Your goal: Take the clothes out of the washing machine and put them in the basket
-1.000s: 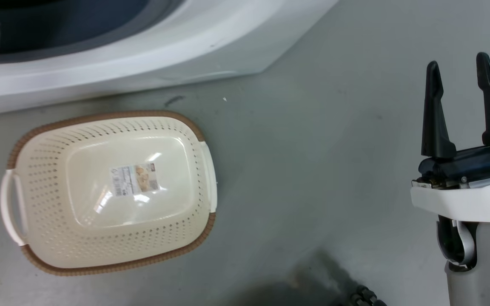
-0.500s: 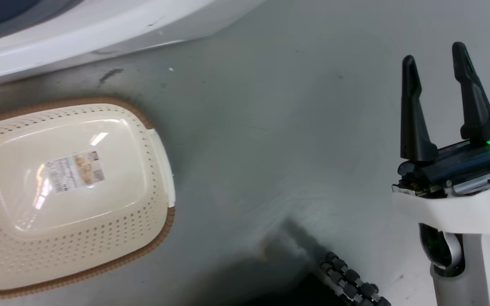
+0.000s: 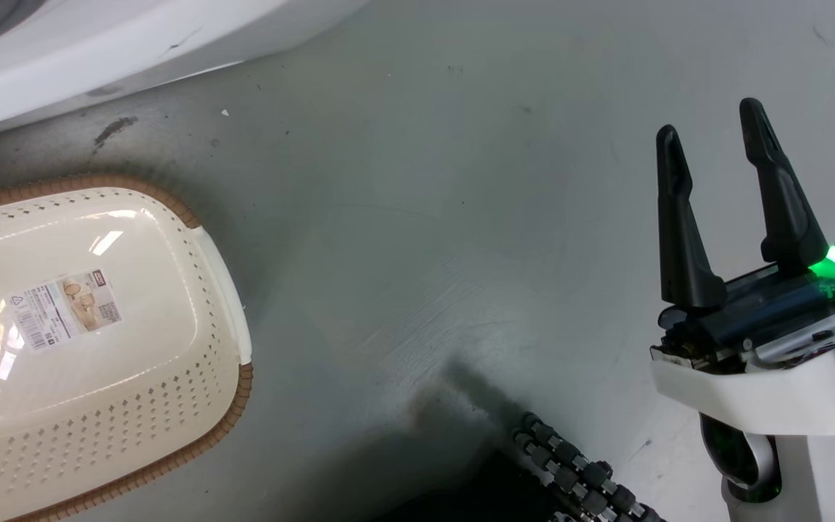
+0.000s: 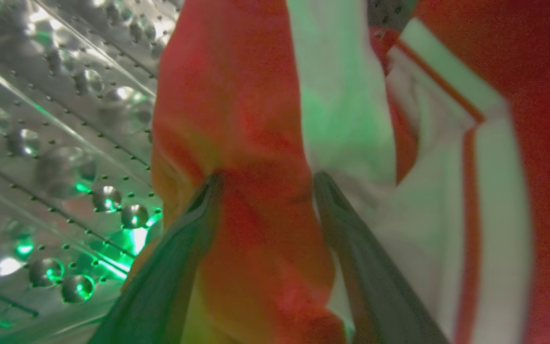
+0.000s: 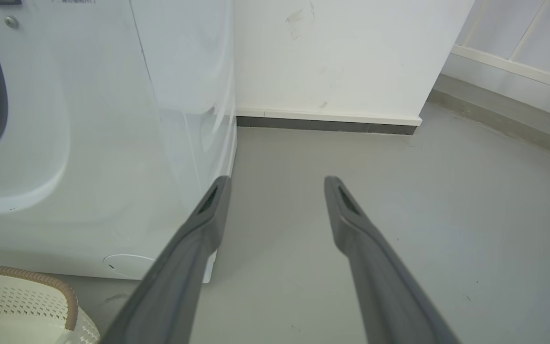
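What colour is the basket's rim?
Brown, around the cream perforated basket; head view shows it best.

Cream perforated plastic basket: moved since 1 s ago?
No. The cream perforated basket keeps its spot below the dark floor scuff; the head camera turned instead.

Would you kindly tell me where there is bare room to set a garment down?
The basket's visible inside is bare, and grey floor lies open between it, the washing machine and the right tool. Inside the drum it is crowded: the clothes press around the left tool.
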Robot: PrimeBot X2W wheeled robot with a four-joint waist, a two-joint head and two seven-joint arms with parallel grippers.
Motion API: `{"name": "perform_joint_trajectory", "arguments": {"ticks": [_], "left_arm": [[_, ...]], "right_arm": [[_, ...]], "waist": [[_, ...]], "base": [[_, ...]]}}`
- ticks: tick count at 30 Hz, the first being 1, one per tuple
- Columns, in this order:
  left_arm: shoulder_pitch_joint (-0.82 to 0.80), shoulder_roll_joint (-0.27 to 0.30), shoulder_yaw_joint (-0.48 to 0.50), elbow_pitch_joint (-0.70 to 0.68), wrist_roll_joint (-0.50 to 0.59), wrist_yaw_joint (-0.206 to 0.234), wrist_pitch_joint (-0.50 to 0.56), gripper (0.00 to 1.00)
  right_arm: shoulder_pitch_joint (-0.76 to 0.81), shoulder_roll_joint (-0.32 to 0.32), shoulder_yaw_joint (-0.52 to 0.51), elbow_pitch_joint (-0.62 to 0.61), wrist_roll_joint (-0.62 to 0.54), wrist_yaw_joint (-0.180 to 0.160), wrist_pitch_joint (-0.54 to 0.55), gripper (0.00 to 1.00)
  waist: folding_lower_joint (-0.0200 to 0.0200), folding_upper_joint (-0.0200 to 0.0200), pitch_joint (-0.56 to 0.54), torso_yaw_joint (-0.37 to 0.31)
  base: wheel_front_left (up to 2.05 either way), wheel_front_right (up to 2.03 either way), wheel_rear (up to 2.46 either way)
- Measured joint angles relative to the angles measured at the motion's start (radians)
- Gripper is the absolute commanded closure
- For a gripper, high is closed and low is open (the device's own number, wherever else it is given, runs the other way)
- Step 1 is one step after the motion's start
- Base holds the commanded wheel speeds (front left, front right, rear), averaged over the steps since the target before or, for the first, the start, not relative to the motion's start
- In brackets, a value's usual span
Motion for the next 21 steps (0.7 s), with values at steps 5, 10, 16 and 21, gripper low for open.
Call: {"name": "perform_joint_trajectory", "arguments": {"ticks": [5,10,16,21], "left_arm": [[-0.028,0.019,-0.039,0.007,-0.024,0.000,0.037,0.00],[-0.054,0.023,-0.063,0.025,-0.042,0.000,0.053,0.00],[-0.082,0.021,-0.095,0.033,-0.070,0.000,0.062,1.00],[-0.097,0.021,-0.114,0.035,-0.091,0.000,0.038,1.00]], "right_arm": [[0.009,0.000,0.003,-0.012,0.000,0.000,0.000,0.00],[0.023,0.000,0.006,-0.025,-0.009,0.000,0.000,0.00],[0.034,0.000,0.005,-0.037,-0.017,0.000,0.000,0.00],[0.032,0.000,0.005,-0.039,-0.018,0.000,0.000,0.00]], "waist": [[0.0000,0.0000,0.009,-0.004],[0.0000,0.0000,0.015,-0.006],[0.0000,0.0000,0.028,-0.001],[-0.0001,0.0000,0.035,0.005]], "base": [[0.00,0.00,0.00],[0.00,0.00,0.00],[0.00,0.00,0.00],[0.00,0.00,0.00]]}}
